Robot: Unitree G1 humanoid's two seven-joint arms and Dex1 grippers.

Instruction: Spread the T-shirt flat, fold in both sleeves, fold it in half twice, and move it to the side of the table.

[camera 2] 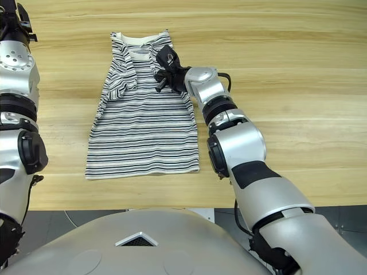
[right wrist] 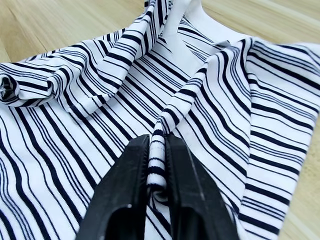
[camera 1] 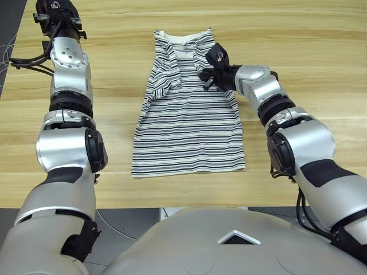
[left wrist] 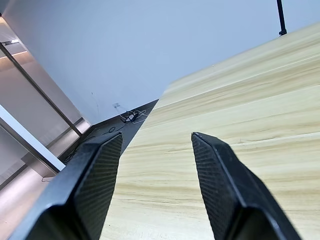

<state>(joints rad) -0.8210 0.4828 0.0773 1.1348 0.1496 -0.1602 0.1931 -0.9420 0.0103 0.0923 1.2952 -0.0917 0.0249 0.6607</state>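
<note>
T-shirt (camera 1: 186, 123), striped black and white, lay lengthwise on the wooden table (camera 1: 309, 51), with the collar (camera 1: 179, 39) at the far end and the hem (camera 1: 189, 167) toward the robot. We noted the sleeve on the robot's left (camera 1: 166, 71) already turned in over the body, bunched rather than flat. The right gripper (right wrist: 157, 142) sat on the upper right part of the shirt, just below the collar, at the right sleeve (camera 1: 202, 52), which lay doubled inward. We saw its two black fingers (right wrist: 122, 192) drawn close together with a narrow ridge of striped cloth pinched between them; the ridge stood up from the cloth around it. The lower body of the shirt lay flat and smooth. The left gripper (left wrist: 156, 136) hung over bare wood near the table's far left corner, well apart from the shirt, its jaws standing about half open with nothing between them. We could not tell whether it touched the tabletop.
</note>
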